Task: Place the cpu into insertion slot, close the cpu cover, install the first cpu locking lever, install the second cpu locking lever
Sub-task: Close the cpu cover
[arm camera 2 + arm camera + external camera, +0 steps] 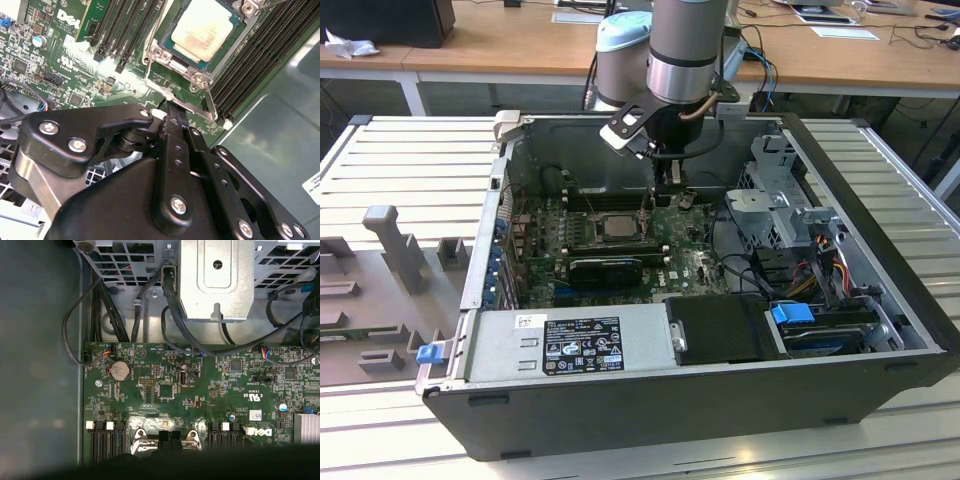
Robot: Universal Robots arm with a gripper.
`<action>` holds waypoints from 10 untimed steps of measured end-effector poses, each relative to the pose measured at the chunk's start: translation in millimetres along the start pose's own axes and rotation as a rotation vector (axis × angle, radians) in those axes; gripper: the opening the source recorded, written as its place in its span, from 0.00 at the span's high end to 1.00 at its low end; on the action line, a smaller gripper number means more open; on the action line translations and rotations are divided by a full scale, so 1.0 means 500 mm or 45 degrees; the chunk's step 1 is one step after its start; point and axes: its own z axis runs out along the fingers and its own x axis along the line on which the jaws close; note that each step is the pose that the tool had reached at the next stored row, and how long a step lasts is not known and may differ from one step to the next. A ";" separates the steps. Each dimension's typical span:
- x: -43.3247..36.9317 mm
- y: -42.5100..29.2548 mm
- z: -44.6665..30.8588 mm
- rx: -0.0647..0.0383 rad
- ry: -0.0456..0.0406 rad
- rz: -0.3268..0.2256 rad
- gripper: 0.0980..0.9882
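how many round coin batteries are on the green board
1: the coin battery sits near a corner of the green board in the first wrist view, close to the black cables. Parts of the board are out of sight, so another could be hidden.

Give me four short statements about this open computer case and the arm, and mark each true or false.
1. The small flat square chip with a grey-silver top lies in the square dark socket on the green motherboard. True.
2. The thin square metal frame plate stands upright, swung clear of the socket. False: in the second wrist view it lies flat around the chip.
3. The gripper hangs over the blue-tabbed drive bay. False: in the exterior view it hangs over the motherboard, close beside the socket.
4. A round silver coin battery sits on the motherboard. True.
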 end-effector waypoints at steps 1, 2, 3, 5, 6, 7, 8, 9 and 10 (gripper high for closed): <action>0.000 -0.001 0.000 0.000 0.000 0.000 0.99; 0.000 -0.001 0.000 0.000 0.000 0.000 0.99; 0.000 -0.002 0.000 0.000 0.000 0.000 0.99; 0.000 -0.005 0.000 0.000 0.000 0.000 0.99; 0.000 -0.007 0.000 0.000 0.000 0.000 0.99; 0.000 -0.008 0.000 0.000 0.000 0.000 0.99; 0.000 -0.009 0.000 0.000 0.000 0.000 0.99; 0.000 -0.010 0.000 0.000 0.000 0.000 0.99; 0.000 -0.012 0.000 0.000 0.000 0.000 0.99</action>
